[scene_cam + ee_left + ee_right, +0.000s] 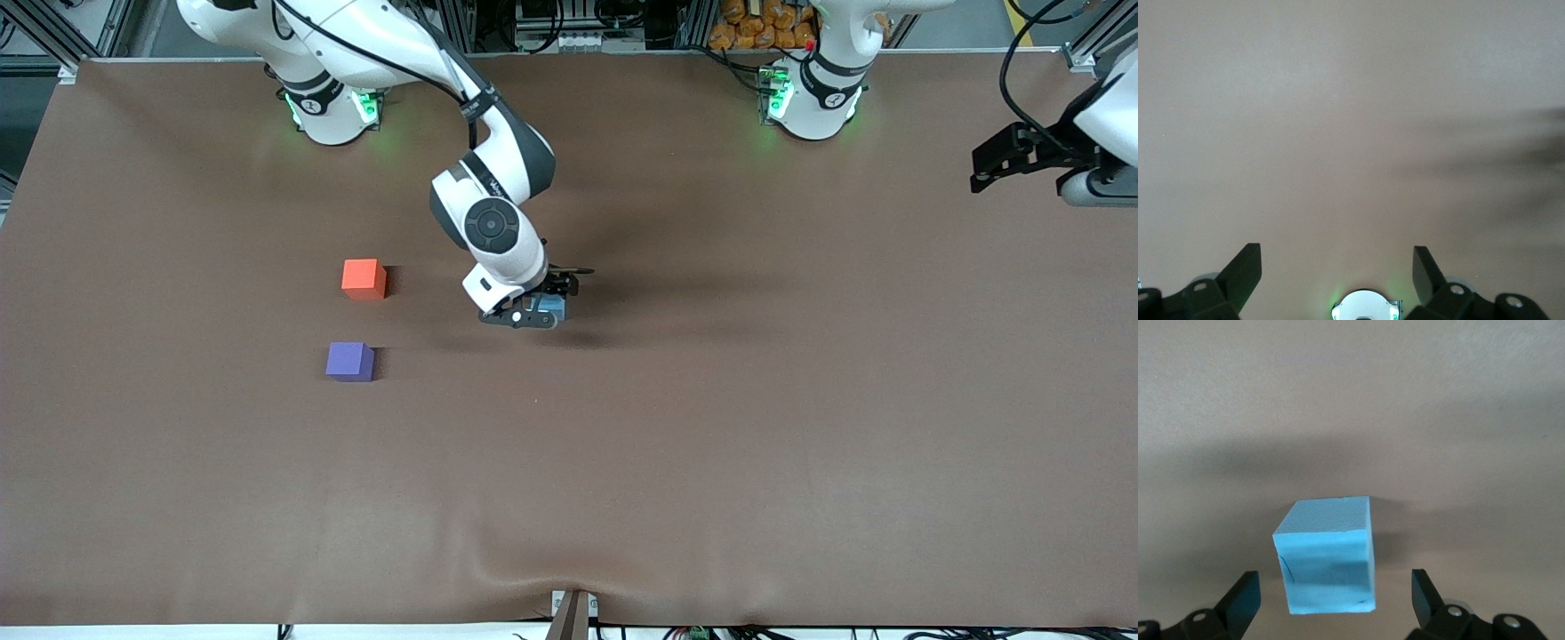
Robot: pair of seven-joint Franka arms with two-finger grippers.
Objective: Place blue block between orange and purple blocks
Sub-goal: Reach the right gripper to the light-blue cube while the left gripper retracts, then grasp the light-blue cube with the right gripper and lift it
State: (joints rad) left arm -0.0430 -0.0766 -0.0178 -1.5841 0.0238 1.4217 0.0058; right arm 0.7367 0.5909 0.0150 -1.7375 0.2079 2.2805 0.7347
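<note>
- The right pincer (544,309) is low over the middle of the brown surface (711,427), reaching in from the right arm's base.
- In the right wrist view its two black fingers (1241,597) stand spread wide, with the blue block (1327,555) between them and a clear gap on each side; nothing is gripped.
- The blue block (551,305) rests on the surface, casting a shadow beside it; only a sliver of it shows under the pincer in the front view.
- The orange block (364,278) lies toward the right arm's end of the surface, well apart from the blue block.
- The purple block (349,361) lies nearer to the front camera than the orange block, with a bare gap between the two.
- The left pincer (1000,164) waits in the air over the left arm's end of the surface, near its edge.
- In the left wrist view its fingers (1245,270) are spread apart with bare surface and the white base of an arm showing between them.
</note>
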